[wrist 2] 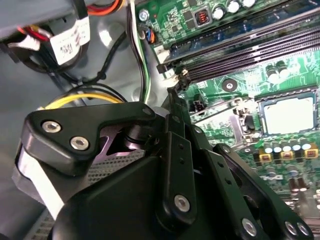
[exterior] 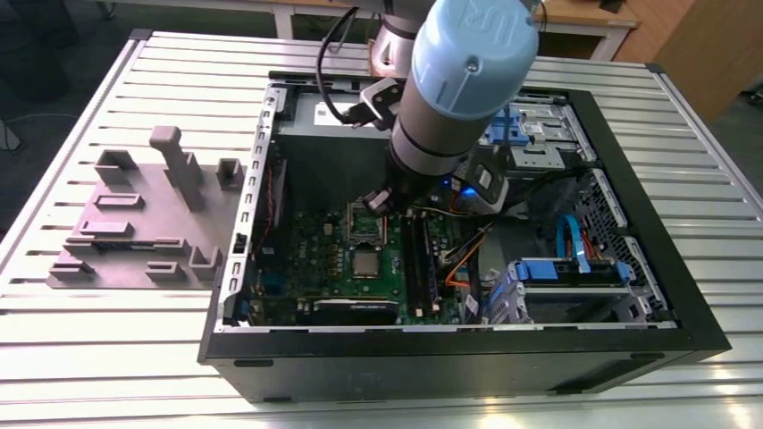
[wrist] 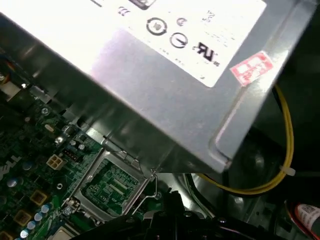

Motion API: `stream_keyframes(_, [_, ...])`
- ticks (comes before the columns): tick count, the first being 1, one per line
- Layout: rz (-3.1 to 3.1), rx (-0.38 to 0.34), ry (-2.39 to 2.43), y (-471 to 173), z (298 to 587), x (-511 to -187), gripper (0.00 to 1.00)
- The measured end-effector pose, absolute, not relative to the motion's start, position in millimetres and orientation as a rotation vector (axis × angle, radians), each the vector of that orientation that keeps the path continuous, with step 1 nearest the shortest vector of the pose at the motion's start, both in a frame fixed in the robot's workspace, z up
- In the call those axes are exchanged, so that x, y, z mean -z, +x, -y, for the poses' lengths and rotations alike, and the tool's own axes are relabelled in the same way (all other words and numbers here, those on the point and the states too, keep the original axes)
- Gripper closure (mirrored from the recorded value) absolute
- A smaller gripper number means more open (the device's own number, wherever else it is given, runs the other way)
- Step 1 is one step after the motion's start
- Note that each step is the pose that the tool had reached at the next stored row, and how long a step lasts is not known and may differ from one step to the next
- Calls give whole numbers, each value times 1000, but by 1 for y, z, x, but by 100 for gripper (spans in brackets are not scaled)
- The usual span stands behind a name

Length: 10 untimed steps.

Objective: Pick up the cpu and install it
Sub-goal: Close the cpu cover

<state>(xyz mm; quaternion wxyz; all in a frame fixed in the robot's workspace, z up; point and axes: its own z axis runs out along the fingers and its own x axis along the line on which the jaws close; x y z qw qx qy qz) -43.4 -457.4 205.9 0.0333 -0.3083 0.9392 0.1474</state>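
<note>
The cpu (exterior: 364, 262) is a small silver square with a pale rim, lying flat on the green motherboard (exterior: 310, 259) inside the open computer case. It also shows in the second wrist view as the cpu (wrist 2: 290, 113), seated in a dark square surround. The silver hinged frame (wrist 2: 234, 116) stands open beside it, and the first wrist view shows the hinged frame (wrist: 107, 184) with bare board showing through its window. My gripper (wrist 2: 175, 95) hangs over the board near the long memory slots (wrist 2: 240, 50), apart from the cpu. In the exterior view my gripper (exterior: 384, 204) sits under the arm's wrist, just above the frame.
A large grey box with a white label (wrist: 175, 75) fills the case's far side close to the gripper. Yellow and black cables (wrist: 280, 170) run beside it. Blue drive cages (exterior: 573, 268) sit at the exterior view's right. A grey fixture plate (exterior: 143, 223) lies outside the case on the slatted table.
</note>
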Motion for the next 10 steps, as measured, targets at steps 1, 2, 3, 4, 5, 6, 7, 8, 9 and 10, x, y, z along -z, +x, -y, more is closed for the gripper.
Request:
stream_keyframes(1, [-2883,-455,-975,-43,457,-206,89])
stream_keyframes(2, [-2878,-456,-999,-43,457,-206,89])
stream_keyframes(3, [-2874,-456,-1013,-43,457,-205,89])
stream_keyframes(4, [-2872,-456,-1018,-43,457,-205,89])
stream_keyframes(5, [-2872,-456,-1019,-43,457,-205,89])
stream_keyframes(6, [-2871,-456,-1019,-43,457,-205,89])
stream_keyframes(7, [-2871,-455,-1019,-43,457,-205,89])
stream_keyframes(8, [-2870,-455,-1019,-43,457,-205,89])
stream_keyframes(9, [-2868,-454,-1019,-43,457,-204,89])
stream_keyframes(10, [-2867,-453,-1019,-43,457,-204,89])
